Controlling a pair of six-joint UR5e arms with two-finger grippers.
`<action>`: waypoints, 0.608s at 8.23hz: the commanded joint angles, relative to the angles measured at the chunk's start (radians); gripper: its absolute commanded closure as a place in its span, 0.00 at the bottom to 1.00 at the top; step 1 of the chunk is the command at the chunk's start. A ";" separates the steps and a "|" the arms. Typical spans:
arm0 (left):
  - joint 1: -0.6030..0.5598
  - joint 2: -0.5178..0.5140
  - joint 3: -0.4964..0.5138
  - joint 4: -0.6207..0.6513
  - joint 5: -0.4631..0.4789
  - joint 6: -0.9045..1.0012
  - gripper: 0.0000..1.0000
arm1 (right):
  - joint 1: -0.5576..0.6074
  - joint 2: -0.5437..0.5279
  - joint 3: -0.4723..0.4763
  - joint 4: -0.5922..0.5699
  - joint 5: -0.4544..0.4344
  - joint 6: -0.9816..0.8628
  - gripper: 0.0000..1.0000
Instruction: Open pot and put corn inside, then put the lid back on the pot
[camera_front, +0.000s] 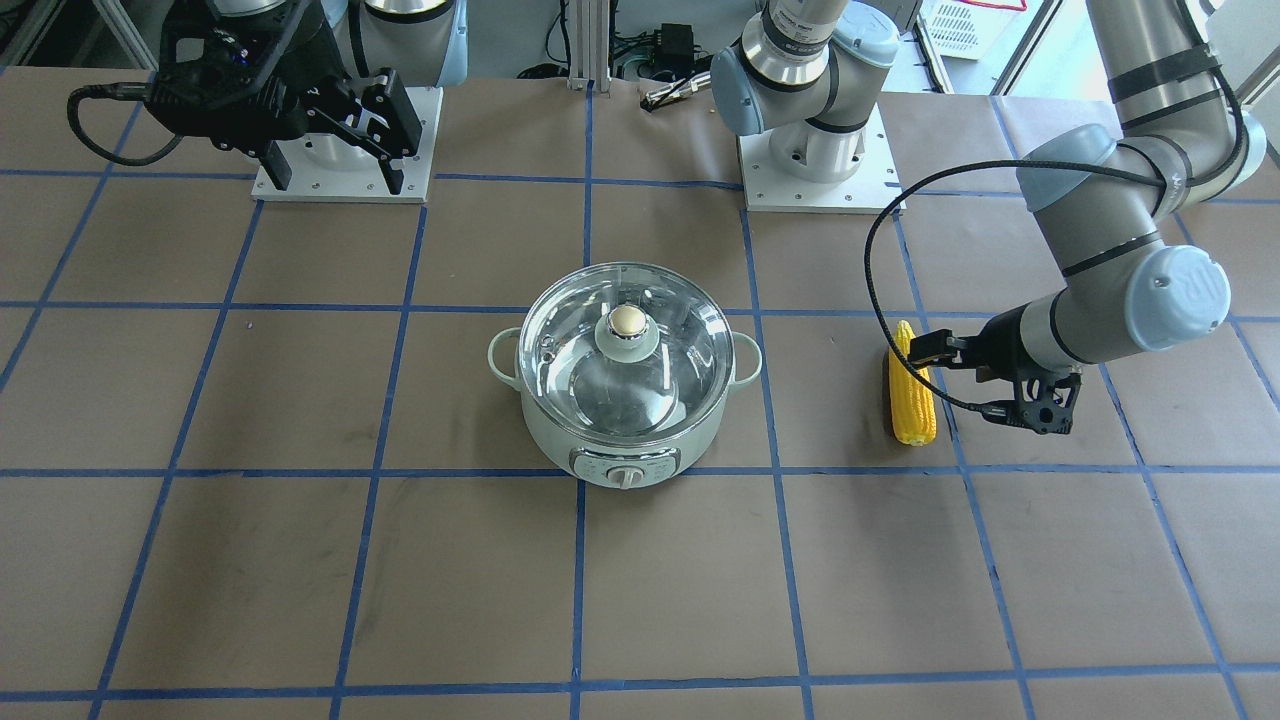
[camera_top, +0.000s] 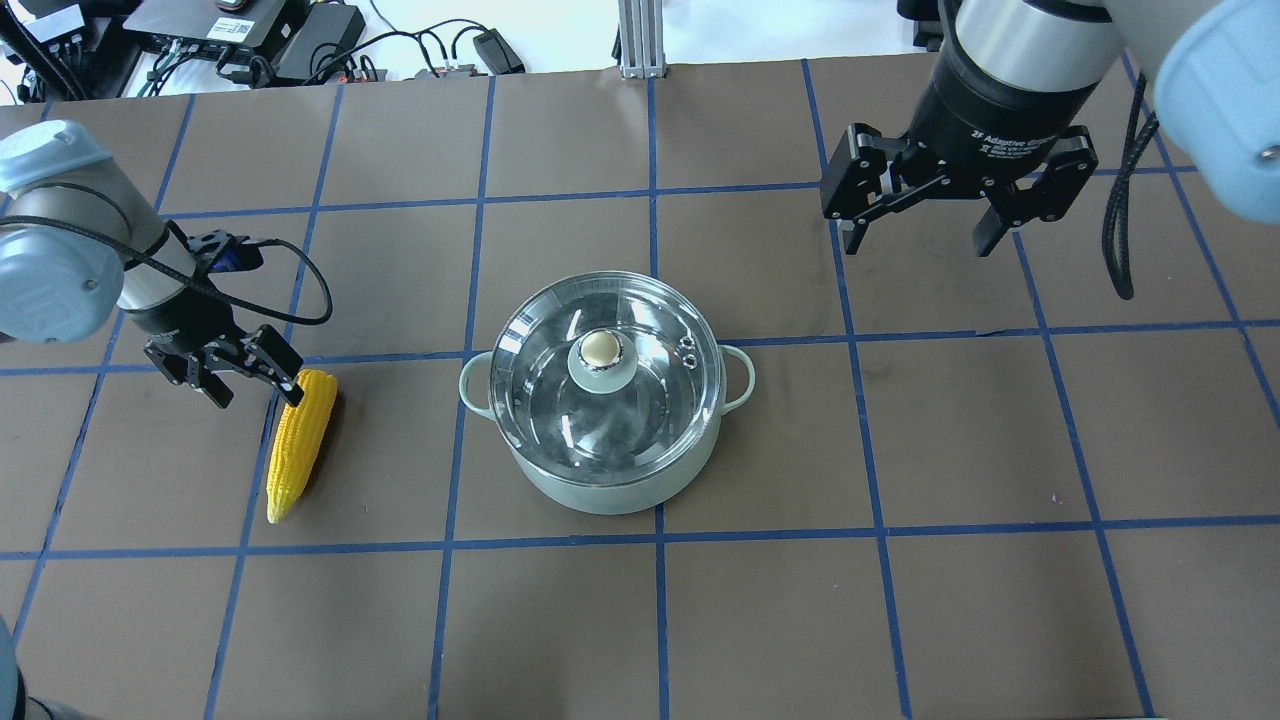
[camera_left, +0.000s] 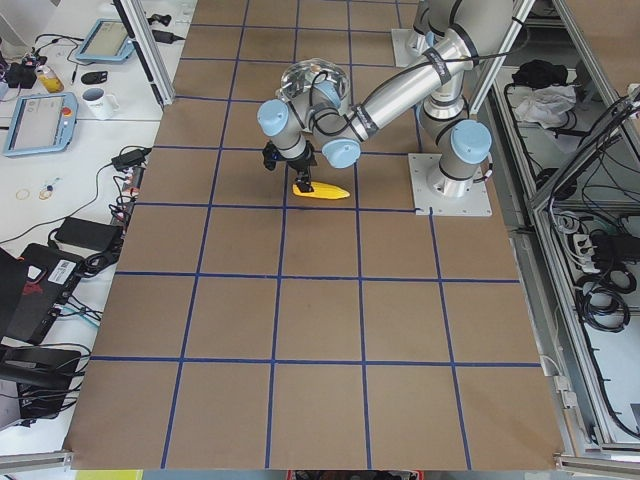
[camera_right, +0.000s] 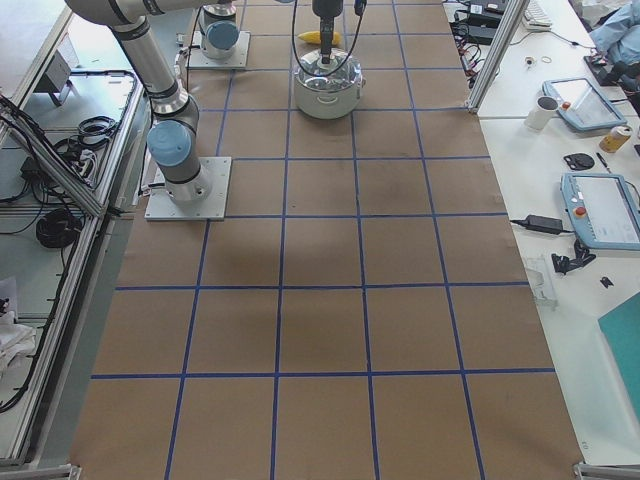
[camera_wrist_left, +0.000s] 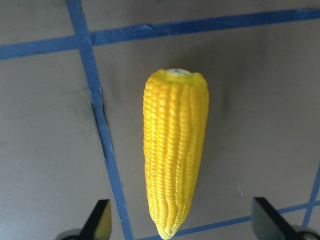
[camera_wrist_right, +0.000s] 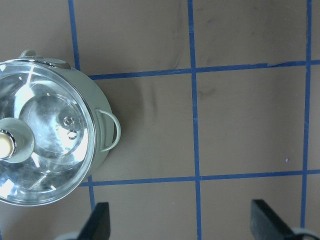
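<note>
Your left gripper (camera_top: 253, 385) hangs jaws spread over the corn (camera_top: 298, 440), left of the lidded pot (camera_top: 600, 490), to pinch it; your right gripper (camera_top: 915, 238) hovers spread too, free for the lid (camera_top: 560, 400)

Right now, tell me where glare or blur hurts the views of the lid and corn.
Overhead exterior: bright streaks of glare across the lid. Right wrist-mounted: similar reflections, and the lid is cropped at the left edge. Left wrist-mounted: the corn is sharp, with a soft shadow beside it.

I count one pot (camera_top: 600, 492), one lid (camera_top: 555, 400), one corn (camera_top: 300, 440), and two pincers: left gripper (camera_top: 255, 392), right gripper (camera_top: 917, 245).
</note>
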 joint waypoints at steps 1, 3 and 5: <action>-0.004 -0.012 -0.070 0.028 0.008 0.001 0.00 | 0.000 0.002 0.001 0.002 -0.007 -0.001 0.00; -0.004 -0.037 -0.068 0.040 0.008 0.012 0.00 | 0.000 0.004 0.002 0.002 -0.004 0.001 0.00; -0.004 -0.067 -0.068 0.075 0.008 0.027 0.00 | 0.000 0.013 0.002 -0.004 -0.010 0.002 0.00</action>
